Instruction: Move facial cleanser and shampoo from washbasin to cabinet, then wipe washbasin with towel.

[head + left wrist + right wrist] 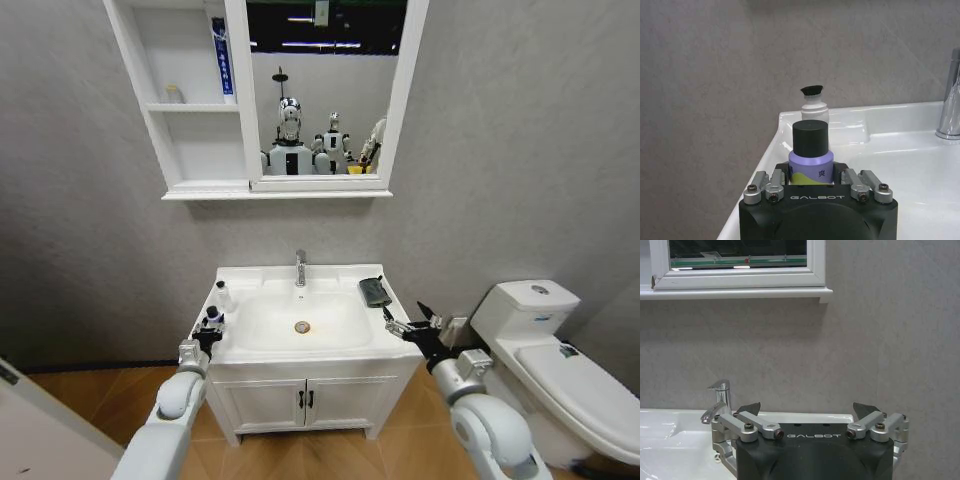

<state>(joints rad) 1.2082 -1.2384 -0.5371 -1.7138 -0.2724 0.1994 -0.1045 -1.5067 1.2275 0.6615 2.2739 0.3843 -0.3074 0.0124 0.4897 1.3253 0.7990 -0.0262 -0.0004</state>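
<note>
You find open room over the washbasin (330, 325) bowl at frame centre; the tap (300, 268) blocks the back, the towel (375, 291) the right ledge, a white bottle (224, 295) the left.

— What colours on the washbasin (330, 345)?
— Glossy white all over, with a chrome tap (300, 268) and a brassy ring at the drain (302, 327).
— And the bottle (810, 162) at the left tool (812, 186)?
— Lilac body, a yellow-green wave, a dark printed character, a black cap. Behind it, the second bottle (813, 102) is white with a black top.
— The towel (375, 291)?
— Dark grey-black, centre right of the head view.
— The tools themselves?
— Black housing with white lettering, silver linkages; the right tool (810, 412) has black tips.
— Upper left?
— A white cabinet (190, 107), holding a blue-and-white tube (222, 60).
— Surroundings?
— A mottled grey wall (520, 150), an orange-brown wood floor (90, 395).
</note>
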